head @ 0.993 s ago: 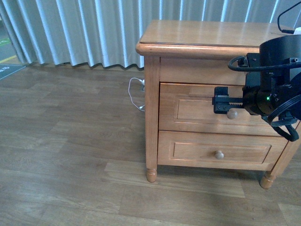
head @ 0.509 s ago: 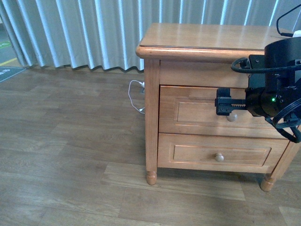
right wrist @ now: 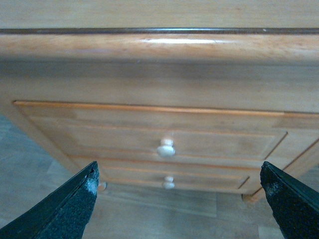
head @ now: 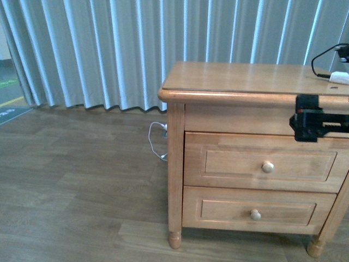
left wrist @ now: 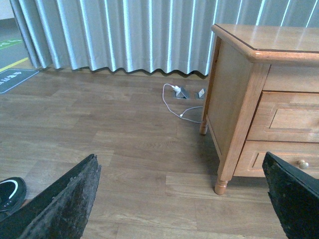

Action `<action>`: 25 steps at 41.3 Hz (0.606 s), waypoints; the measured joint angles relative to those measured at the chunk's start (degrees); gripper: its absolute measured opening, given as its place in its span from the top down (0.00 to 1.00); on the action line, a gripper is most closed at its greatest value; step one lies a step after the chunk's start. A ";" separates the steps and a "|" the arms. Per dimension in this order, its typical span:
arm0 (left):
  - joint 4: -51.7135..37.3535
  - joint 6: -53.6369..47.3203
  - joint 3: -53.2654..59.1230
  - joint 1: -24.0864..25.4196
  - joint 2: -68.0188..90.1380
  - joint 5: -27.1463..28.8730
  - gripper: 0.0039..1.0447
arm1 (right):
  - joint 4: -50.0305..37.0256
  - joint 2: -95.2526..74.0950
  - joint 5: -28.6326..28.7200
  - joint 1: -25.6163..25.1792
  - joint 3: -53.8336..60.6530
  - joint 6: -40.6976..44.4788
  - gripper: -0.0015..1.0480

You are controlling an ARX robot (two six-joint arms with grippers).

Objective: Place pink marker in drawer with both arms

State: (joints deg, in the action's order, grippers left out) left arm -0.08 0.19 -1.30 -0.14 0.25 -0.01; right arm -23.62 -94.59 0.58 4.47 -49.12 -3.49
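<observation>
The pink marker is not in any view. The drawer [head: 240, 161], the upper one of the wooden cabinet [head: 245, 79], is shut, with its pale knob [head: 268, 166] showing. My right gripper [head: 306, 124] is open and empty. It hangs in front of the cabinet's right side, level with the strip under the top, above and right of the knob. In the right wrist view the drawer [right wrist: 114, 132] and knob [right wrist: 166, 148] lie beyond my open right gripper [right wrist: 179, 209]. My left gripper [left wrist: 179, 199] is open and empty over the floor, left of the cabinet [left wrist: 234, 94].
A white adapter with a black cable [head: 338, 77] lies on the cabinet top at the far right. The alike lower drawer [head: 229, 210] is shut. A white cable [head: 157, 131] lies on the floor by the curtains [head: 109, 49]. A black shoe [left wrist: 10, 191] shows near the left gripper.
My right gripper has moved up and to the right, away from the drawer's knob. The whole front view has lifted, so the cabinet sits lower in the picture.
</observation>
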 joint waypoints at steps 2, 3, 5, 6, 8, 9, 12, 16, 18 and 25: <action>0.00 -0.02 0.00 0.00 0.00 0.00 0.06 | 2.08 5.62 1.14 -0.04 3.63 -0.37 0.09; 0.00 0.00 0.00 0.00 0.00 0.00 0.06 | 3.45 9.07 1.64 -0.07 5.57 -0.39 0.09; 0.00 0.00 0.00 0.00 0.00 -0.02 0.06 | 6.49 16.00 2.43 -0.37 8.68 -0.74 0.09; 0.00 0.00 0.00 0.00 0.00 0.00 0.06 | 7.80 18.45 2.60 -0.50 9.57 -0.96 0.09; 0.00 0.00 0.00 0.00 0.00 0.00 0.06 | 12.07 25.42 2.80 -1.09 11.58 -1.81 0.09; 0.00 0.00 0.00 0.00 0.00 0.00 0.06 | 14.21 28.76 2.99 -1.40 12.28 -2.23 0.09; 0.00 0.00 0.00 0.00 0.00 0.00 0.06 | 20.48 38.01 2.47 -2.47 13.57 -2.84 0.09; 0.00 0.00 0.00 0.00 0.00 -0.02 0.06 | 22.18 43.08 1.55 -2.91 13.88 -2.93 0.09; 0.00 0.00 0.00 0.00 0.00 0.00 0.06 | 22.25 43.39 1.51 -2.93 13.90 -2.97 0.09; 0.02 0.00 0.00 0.00 0.00 0.02 0.06 | -0.35 46.25 -0.63 -4.35 25.77 1.77 0.35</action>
State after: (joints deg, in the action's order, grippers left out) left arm -0.05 0.19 -1.30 -0.14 0.25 0.01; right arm -23.97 -48.34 -0.05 0.12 -23.35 -1.72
